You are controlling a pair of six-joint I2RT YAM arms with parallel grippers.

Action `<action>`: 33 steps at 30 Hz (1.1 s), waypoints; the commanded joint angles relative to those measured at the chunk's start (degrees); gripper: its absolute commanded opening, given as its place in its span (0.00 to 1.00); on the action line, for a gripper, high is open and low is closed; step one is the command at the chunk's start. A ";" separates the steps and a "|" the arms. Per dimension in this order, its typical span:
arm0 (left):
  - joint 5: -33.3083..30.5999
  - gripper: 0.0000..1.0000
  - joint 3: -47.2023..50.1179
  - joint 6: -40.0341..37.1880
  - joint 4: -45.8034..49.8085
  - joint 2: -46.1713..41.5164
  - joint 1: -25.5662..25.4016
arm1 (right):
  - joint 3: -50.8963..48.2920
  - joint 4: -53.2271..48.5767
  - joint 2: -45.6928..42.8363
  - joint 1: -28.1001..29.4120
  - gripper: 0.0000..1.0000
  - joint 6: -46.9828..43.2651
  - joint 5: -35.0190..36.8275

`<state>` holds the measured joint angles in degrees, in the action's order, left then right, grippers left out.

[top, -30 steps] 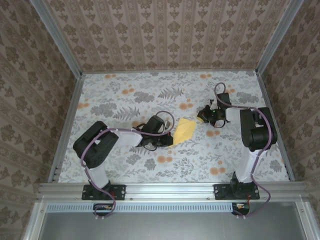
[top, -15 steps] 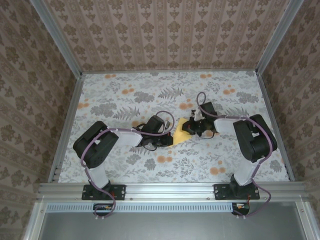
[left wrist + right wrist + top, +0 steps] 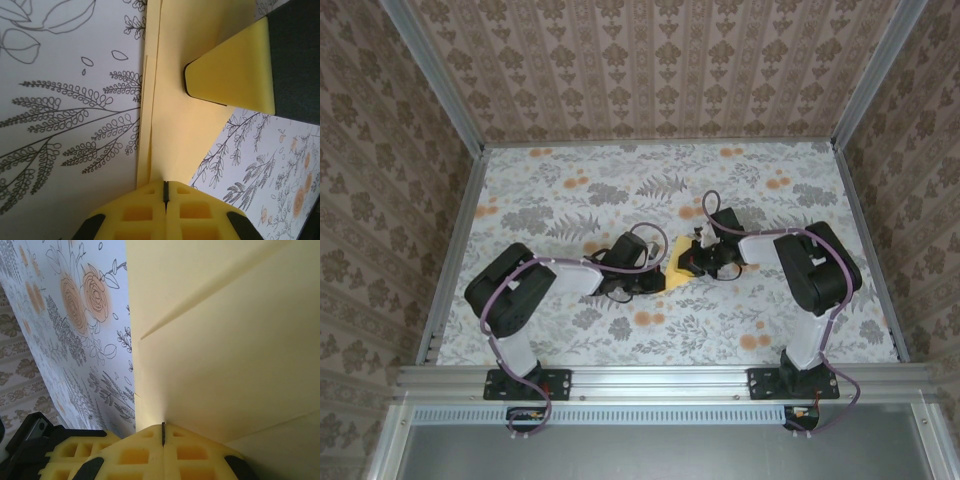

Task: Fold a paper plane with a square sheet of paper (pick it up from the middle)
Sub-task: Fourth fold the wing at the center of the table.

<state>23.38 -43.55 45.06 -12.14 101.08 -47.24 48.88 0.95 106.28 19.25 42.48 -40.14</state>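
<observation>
On tabletop point(image 3: 560, 170), creased paper point(image 3: 185, 130)

The left arm point(image 3: 560, 272) and right arm point(image 3: 820, 265) are meeting head-on over the paper point(image 3: 675, 275) mid-worktop point(image 3: 760, 320), blocking any way through. The far side is lying open, with patterned walls point(image 3: 650, 70) closing it in.

top: fixed high over the table point(image 3: 570, 170) near edge, looking down, far | left wrist: behind left claw point(image 3: 165, 185), facing along it, close on paper point(image 3: 175, 120) | right wrist: behind right claw point(image 3: 162, 426), close | shared: paper ahead of both claws
</observation>
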 commanded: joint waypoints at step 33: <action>-0.52 0.00 5.36 -6.51 14.68 -7.94 -2.03 | 3.27 -9.29 3.30 -1.91 0.01 -2.00 4.64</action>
<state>24.12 -38.39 41.10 -7.77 94.89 -49.10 51.79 -4.03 107.46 18.68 40.71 -40.95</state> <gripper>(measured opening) 0.060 0.045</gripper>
